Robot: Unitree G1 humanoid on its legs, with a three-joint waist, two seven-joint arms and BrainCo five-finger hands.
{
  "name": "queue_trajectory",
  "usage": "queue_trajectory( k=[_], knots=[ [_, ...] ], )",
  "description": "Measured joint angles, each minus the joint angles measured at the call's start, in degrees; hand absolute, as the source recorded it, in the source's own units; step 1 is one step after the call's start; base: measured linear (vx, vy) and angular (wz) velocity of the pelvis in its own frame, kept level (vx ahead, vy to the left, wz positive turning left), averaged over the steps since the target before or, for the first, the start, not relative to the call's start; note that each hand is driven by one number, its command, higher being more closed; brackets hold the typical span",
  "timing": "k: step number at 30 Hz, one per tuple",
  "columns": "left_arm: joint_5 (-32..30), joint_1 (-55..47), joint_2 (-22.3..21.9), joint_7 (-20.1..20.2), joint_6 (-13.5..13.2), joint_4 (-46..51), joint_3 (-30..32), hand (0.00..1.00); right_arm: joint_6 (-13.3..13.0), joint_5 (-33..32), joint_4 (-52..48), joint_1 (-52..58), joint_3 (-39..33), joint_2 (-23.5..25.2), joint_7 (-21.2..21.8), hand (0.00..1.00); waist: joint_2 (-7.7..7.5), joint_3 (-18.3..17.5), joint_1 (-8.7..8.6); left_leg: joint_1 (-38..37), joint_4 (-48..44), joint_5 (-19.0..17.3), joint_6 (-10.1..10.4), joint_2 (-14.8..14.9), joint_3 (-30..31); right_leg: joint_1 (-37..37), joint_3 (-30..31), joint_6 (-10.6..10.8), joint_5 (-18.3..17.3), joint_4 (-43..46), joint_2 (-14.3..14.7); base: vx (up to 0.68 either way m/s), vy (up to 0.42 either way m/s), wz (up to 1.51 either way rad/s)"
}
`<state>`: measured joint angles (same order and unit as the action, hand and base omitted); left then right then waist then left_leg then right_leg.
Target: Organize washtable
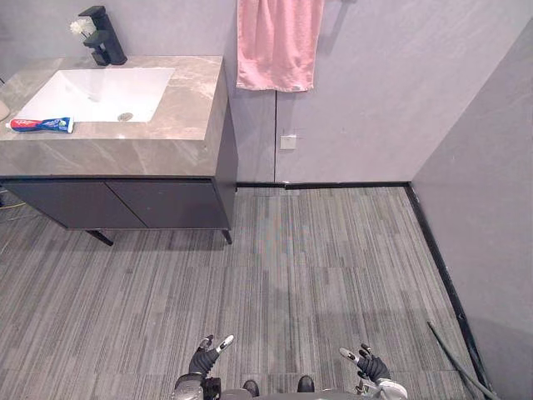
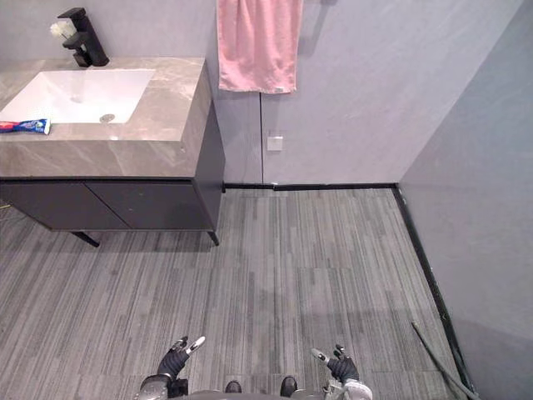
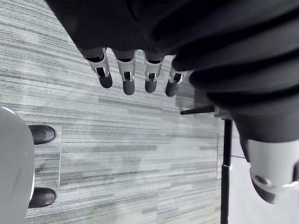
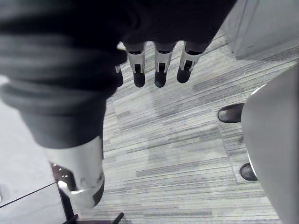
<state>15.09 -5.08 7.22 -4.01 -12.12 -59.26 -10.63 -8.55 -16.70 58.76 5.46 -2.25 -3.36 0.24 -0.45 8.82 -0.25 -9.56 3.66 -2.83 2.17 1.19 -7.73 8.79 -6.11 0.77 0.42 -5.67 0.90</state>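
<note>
The washtable [image 1: 179, 125] stood at the far left against the wall, well apart from the robot, with open grey floor [image 1: 316, 267] between them. A red, white and blue toothpaste tube [image 1: 40, 125] lay flat on the stone top at the near left edge of the white basin [image 1: 100, 90]. A black tap [image 1: 104, 37] rose at the basin's far side, with something small and white beside it that I could not make out. A pink towel [image 1: 277, 43] hung on the wall just right of the table. Down at the near edge the left hand [image 1: 202, 358] and right hand [image 1: 372, 367] hung low over the floor. In both wrist views the fingers [image 3: 126, 77] were straight and slack, with nothing in either hand. I judged that the tidying had not begun and that this was the approach. The next move called for walking forward and to the left until the counter came within arm's reach, then bringing a hand up over the tube.
</note>
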Motion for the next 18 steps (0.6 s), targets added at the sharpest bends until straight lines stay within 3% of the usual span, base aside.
queue_trajectory(
  k=[9,12,15,16,18],
  knots=[
    [0.0,0.1,0.2,0.0,0.3,-0.4,0.1,0.00,0.1,-1.8,0.0,0.0,0.1,0.1,0.0,0.00,-0.43,-0.3,-0.41,1.1,-0.2,-1.3,-1.2,0.3,-2.6,-2.2,2.4,0.0,0.0,-0.2,0.4,-0.08,-0.019,-0.14],
    [0.1,0.3,0.2,0.1,0.4,0.4,0.2,0.00,0.2,-1.8,-0.5,-0.1,0.1,0.1,0.0,0.00,-0.57,-0.4,-0.43,4.1,-3.4,-3.4,-1.7,0.8,-4.2,-6.3,4.0,0.8,-2.2,4.1,0.4,-0.01,-0.005,-0.34],
    [1.3,1.0,0.2,0.2,0.4,0.8,0.0,0.00,0.1,-2.3,-1.9,0.0,0.0,0.1,0.0,0.00,-1.07,0.5,-0.67,4.9,-7.5,-6.1,-2.2,0.5,-5.5,-13.8,4.1,2.9,-9.0,21.5,-1.0,0.05,0.032,-0.21],
    [1.6,1.4,0.1,0.2,0.5,0.8,-0.1,0.00,0.1,-2.4,-2.5,-0.1,0.0,0.1,0.0,0.00,-1.10,1.0,-0.69,4.8,-8.4,-6.8,-2.5,0.5,-5.8,-16.1,3.5,4.1,-10.1,27.6,-1.6,0.02,0.044,-0.10],
    [2.2,1.8,-0.3,0.2,0.4,0.9,-0.5,0.00,0.0,-2.5,-3.7,-0.1,0.0,0.2,0.0,0.00,-1.15,1.6,-1.53,2.7,-8.7,-7.9,-3.1,0.1,-5.8,-21.3,0.2,4.2,-10.4,40.3,-3.8,0.11,0.052,0.05]
  ],
)
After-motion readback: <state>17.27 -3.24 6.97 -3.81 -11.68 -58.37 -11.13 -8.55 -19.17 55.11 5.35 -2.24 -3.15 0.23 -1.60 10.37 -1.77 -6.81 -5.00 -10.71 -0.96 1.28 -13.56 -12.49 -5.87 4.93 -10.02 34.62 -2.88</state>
